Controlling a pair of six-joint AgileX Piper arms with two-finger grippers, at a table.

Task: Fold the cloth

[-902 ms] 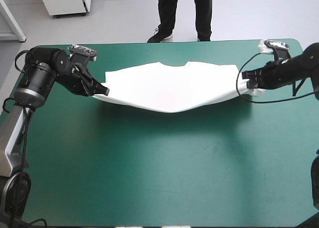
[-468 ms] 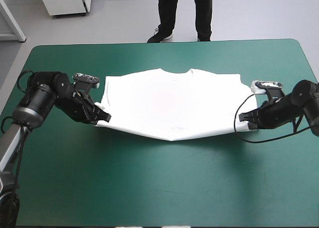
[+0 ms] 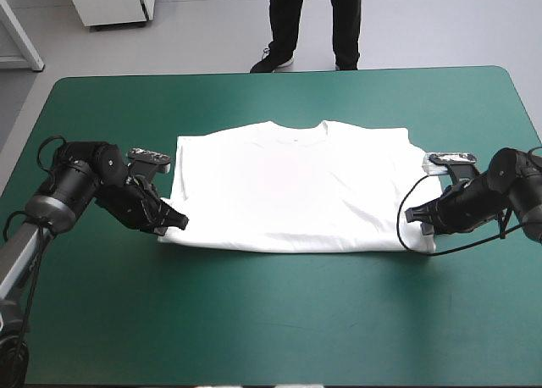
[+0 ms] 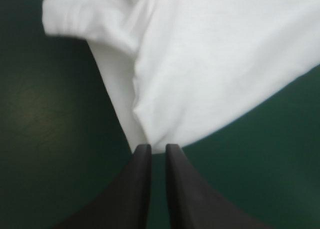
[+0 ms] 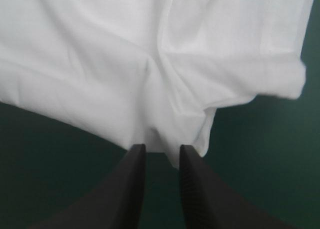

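A white short-sleeved T-shirt lies flat as a broad rectangle on the far half of the teal-green table cover, collar toward the far edge. The left black-finned gripper is all but closed, opening to let go of the shirt's near left corner. The right black-finned gripper has let go of the near right corner, its fingers a little wider.

White T-shirt lies flat on the table, apparently folded double, collar toward far edge.
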